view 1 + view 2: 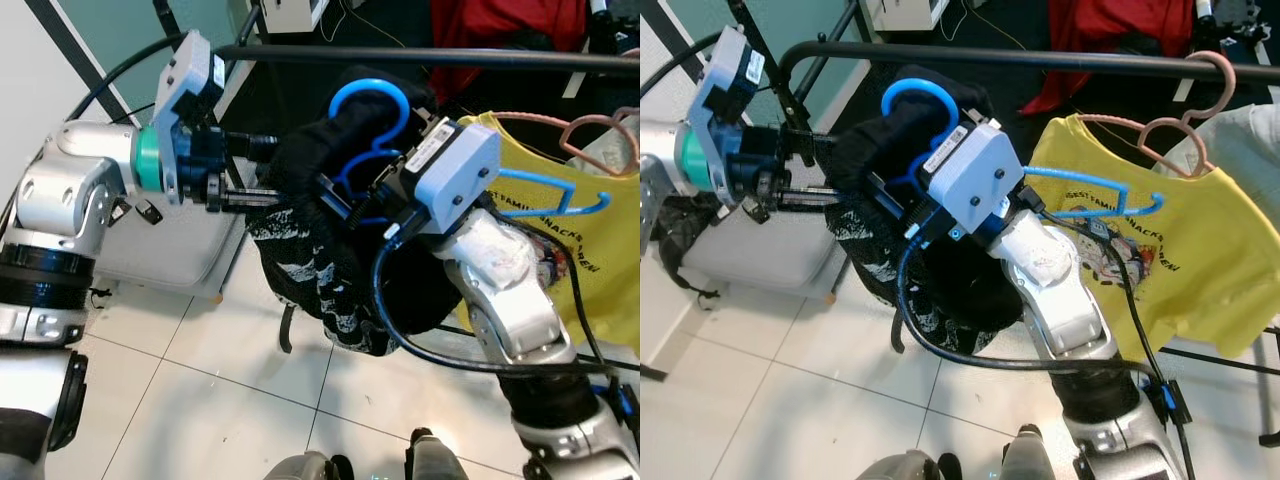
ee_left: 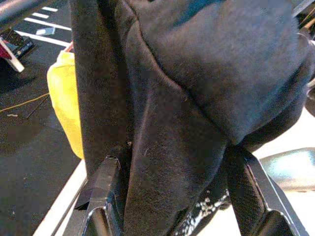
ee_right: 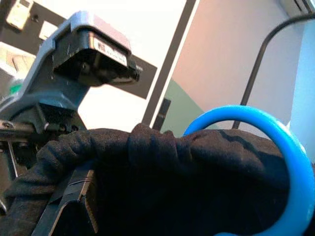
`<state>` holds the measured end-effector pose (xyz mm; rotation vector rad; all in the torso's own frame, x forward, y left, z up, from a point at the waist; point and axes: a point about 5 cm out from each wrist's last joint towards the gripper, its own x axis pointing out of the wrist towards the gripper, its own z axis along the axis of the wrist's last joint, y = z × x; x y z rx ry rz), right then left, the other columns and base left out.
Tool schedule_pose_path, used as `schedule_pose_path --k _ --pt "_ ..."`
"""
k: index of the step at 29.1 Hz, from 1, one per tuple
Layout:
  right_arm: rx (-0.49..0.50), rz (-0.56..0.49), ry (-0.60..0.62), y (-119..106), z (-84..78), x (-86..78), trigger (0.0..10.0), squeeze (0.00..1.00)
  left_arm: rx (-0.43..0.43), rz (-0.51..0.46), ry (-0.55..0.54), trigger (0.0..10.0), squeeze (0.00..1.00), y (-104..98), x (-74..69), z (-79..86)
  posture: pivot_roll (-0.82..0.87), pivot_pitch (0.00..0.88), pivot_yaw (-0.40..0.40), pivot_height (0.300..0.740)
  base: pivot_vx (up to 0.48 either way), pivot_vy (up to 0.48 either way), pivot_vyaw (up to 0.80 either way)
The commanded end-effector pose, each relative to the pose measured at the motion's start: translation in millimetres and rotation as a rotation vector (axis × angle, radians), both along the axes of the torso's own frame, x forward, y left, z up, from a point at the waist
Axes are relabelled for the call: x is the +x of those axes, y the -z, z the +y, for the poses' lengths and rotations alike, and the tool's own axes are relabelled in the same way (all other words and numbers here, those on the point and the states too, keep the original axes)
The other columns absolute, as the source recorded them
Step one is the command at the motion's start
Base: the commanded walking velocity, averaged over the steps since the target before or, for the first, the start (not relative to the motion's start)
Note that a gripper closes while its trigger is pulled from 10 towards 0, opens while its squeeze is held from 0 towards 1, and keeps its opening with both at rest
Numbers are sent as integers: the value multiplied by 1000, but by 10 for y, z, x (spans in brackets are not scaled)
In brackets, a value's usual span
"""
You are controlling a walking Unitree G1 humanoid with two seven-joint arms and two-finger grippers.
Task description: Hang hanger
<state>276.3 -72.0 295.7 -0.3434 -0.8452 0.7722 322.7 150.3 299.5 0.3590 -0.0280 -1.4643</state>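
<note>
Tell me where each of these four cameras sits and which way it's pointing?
Left eye view: on the head, looking forward and down at the black garment on its blue hanger below the rail; both silver arms show.
Right eye view: the head's other eye, same scene, with the yellow shirt.
Left wrist view: looks along the left gripper at the garment.
Right wrist view: looks along the right gripper at the hanger's hook and the left gripper.
All four share the black garment.

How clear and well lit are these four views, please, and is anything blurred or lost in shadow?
Left eye view: evenly lit and sharp, and the black garment's white pattern shows clearly in its lower part. Right eye view: likewise sharp, with soft glare on the floor tiles. Left wrist view: soft focus, the dark cloth close to the lens. Right wrist view: backlit by a bright wall, the blue hanger hook slightly blurred.
</note>
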Motion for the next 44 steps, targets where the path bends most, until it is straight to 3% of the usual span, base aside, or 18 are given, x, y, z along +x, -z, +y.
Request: schedule_pose_path --k 1,3,7,13,17,18,21,22,24,25,44 --pt "29 -60 -40 -145 36 -77 10000 0 29 32 23 10000 0 81 -36 1 -91 19 247 740 0 0 0" --pt "29 -60 -40 -145 36 -77 10000 0 29 32 23 10000 0 81 -36 1 -91 19 247 740 0 0 0" --pt "57 -91 -71 -289 55 -117 10000 0 65 28 34 10000 0 263 -50 -108 -84 14 246 740 0 0 0" --pt "64 -90 -80 -302 64 -126 10000 0 61 25 35 10000 0 278 -46 -134 -83 14 246 740 0 0 0" --pt "75 -87 -107 -324 116 -157 10000 0 -3 62 35 10000 0 296 -34 -265 -88 11 248 740 0 0 0" --pt "75 -85 -113 -325 128 -162 10000 0 -22 72 36 7098 0 293 -37 -296 -88 11 248 740 0 0 0" --pt "70 -80 -117 -310 142 -165 10000 0 -46 83 33 7098 0 268 -30 -321 -88 11 248 740 0 0 0" --pt "67 -76 -118 -300 144 -165 10000 0 -53 80 24 2392 0 254 -17 -313 -88 11 248 740 0 0 0" --pt "65 -72 -119 -293 144 -165 10000 0 -57 78 18 2392 0 245 -7 -306 -88 11 248 740 0 0 0" --pt "64 -67 -120 -290 143 -164 10000 0 -74 72 0 0 0 217 23 -281 -89 13 250 740 0 0 0" --pt "62 -43 -98 -247 103 -135 10000 0 -94 64 -42 0 0 146 38 -147 -79 19 247 740 0 0 0"
